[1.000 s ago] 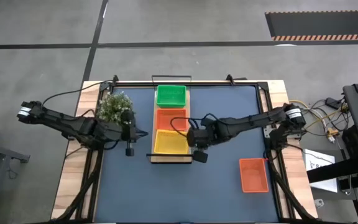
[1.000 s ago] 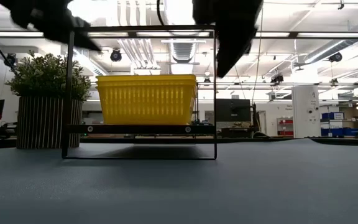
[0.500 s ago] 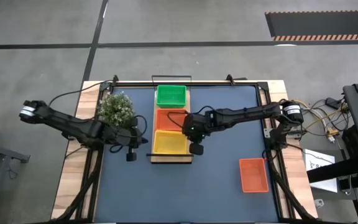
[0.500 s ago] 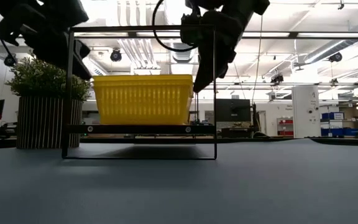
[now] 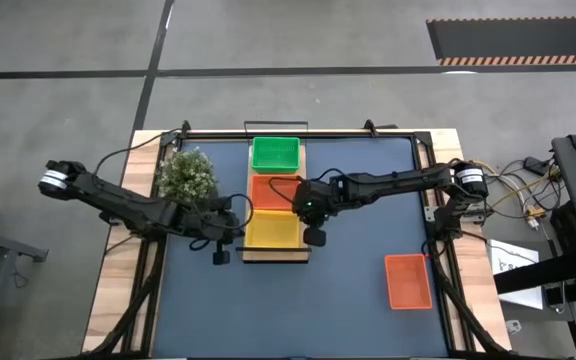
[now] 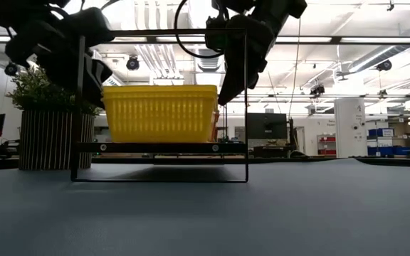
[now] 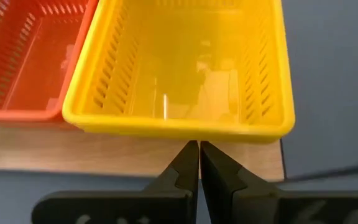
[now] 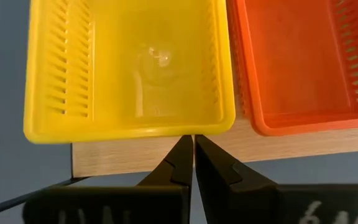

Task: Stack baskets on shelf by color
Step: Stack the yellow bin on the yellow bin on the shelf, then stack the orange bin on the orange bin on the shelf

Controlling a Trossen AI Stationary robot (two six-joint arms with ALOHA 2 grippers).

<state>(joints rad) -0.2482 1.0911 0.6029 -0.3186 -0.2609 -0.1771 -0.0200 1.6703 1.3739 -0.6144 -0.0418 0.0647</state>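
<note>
Nearest the front edge of the dark blue tabletop (image 5: 348,290), a lone red-orange basket (image 5: 408,281) lies on the robot's right, well apart from everything else and not yet on the shelf.

Further in, the light-wood shelf (image 5: 274,256) runs front to back down the middle of the table. Three basket places sit on it in a row: the yellow basket (image 5: 274,228) nearest, an orange basket (image 5: 276,192) in the middle, and a green basket (image 5: 275,154) at the far end. From above it is not possible to tell how many baskets are nested in each place.

The left gripper (image 5: 220,248) hovers just beside the yellow basket on the robot's left side. In its wrist view its fingers (image 7: 185,169) are pressed together and hold nothing, pointing at the basket's short rim. The right gripper (image 5: 312,228) hovers just beside the yellow basket's other short side; its fingers (image 8: 182,155) are likewise together and empty, tips close to the rim.

The baskets look like thin mesh plastic, so they are probably light, a little flexible and easily nudged. A rim or side wall looks the best place to pinch one.

Beyond the left arm, a potted plant (image 5: 185,174) stands beside the shelf.
</note>
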